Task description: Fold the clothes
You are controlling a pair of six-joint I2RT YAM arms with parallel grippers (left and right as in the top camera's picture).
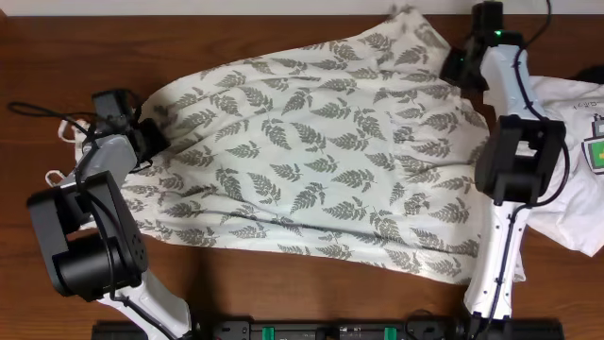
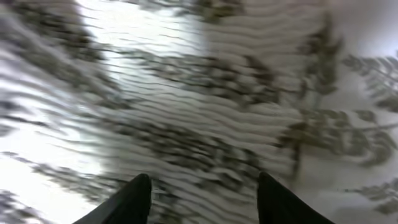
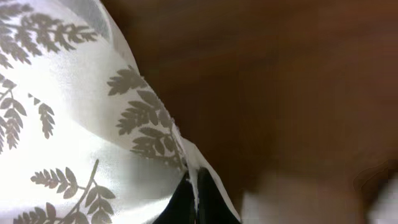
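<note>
Fern-print clothes [image 1: 311, 161] spread on table [image 1: 283, 38]; left tool [image 2: 204, 178] spread over it, right tool [image 3: 194, 179] pinching its edge

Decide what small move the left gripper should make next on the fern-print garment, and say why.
Probably close the left gripper on the fabric beneath it: its fingers stand apart over the fern-print garment, while the right gripper is shut on its opposite edge; folding likely needs both holds.

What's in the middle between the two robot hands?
The leafy cloth lies spread out between the left gripper and the right gripper. The overhead view shows it.
</note>
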